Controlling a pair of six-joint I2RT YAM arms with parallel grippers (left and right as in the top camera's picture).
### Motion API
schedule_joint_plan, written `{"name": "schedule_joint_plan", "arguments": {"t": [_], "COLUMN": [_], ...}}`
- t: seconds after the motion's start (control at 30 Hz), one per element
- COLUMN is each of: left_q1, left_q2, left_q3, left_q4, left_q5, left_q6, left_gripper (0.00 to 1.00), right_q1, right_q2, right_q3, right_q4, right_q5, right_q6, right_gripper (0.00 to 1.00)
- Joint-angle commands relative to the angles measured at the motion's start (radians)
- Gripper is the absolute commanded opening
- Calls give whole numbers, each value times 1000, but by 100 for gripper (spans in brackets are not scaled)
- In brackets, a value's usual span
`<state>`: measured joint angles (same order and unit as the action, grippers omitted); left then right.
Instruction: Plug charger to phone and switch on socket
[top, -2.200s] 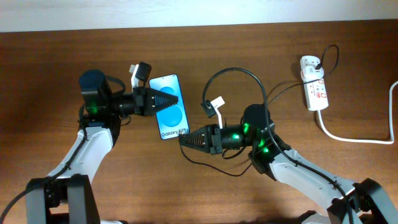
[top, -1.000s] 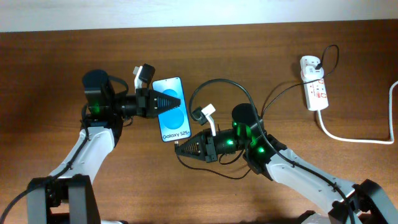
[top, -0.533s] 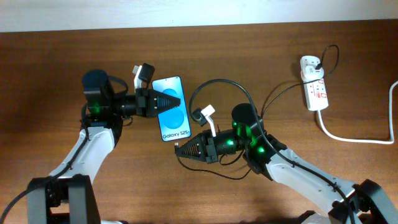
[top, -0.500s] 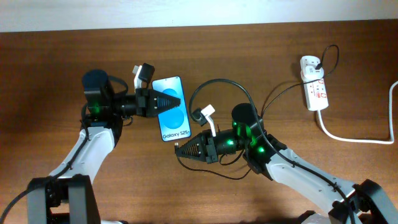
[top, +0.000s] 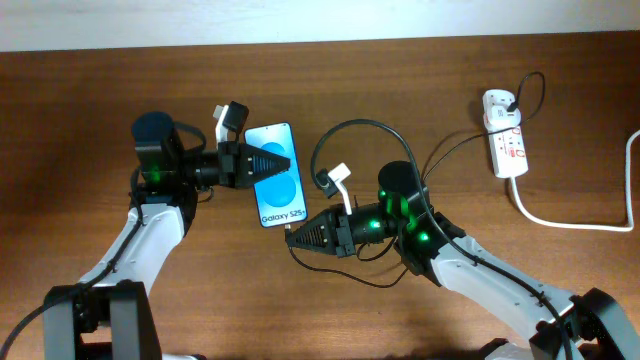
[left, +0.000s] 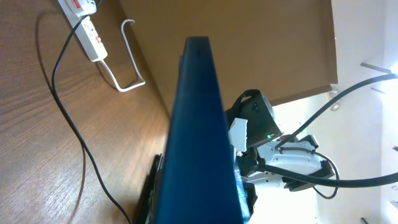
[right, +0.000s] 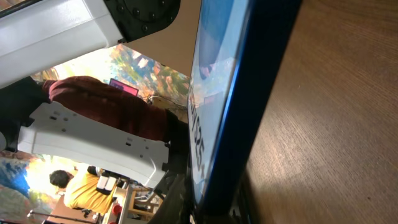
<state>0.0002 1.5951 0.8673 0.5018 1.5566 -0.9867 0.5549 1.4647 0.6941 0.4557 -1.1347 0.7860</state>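
Note:
My left gripper (top: 258, 163) is shut on the phone (top: 275, 176) and holds it by its upper left side, blue screen up, above the table. The phone shows edge-on in the left wrist view (left: 199, 130) and in the right wrist view (right: 245, 99). My right gripper (top: 298, 237) is shut on the charger's plug tip (top: 288, 229), just below the phone's bottom edge; whether they touch is unclear. The black cable (top: 365, 125) loops back to the white adapter (top: 497, 102) in the socket (top: 507, 146) at the far right.
The socket's thick white cord (top: 570, 224) runs to the right table edge. Slack black cable (top: 345, 272) lies under my right arm. The socket (left: 92, 36) and cable (left: 69, 124) also show in the left wrist view. A pale wall runs along the back.
Over two seconds the left gripper shifted the phone slightly right and the right gripper moved slightly down under the phone's bottom edge. In the last half second the right gripper edged slightly up-right.

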Motion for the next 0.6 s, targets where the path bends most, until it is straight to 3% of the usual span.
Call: {"name": "schedule_joint_plan", "arguments": {"t": [0.0, 0.57], "left_q1": [-2, -8], "left_q2": [-8, -8], "left_q3": [4, 4], "left_q4": [6, 6], "left_q5": [16, 16], "left_q6": [17, 17], "left_gripper": [0, 0], "right_q1": [-5, -5], "right_q2": [-5, -5], "right_q3": [23, 25], "right_q4": [4, 13], "right_q5": [8, 100], "right_q6": [0, 1], "right_gripper": [4, 4]}}
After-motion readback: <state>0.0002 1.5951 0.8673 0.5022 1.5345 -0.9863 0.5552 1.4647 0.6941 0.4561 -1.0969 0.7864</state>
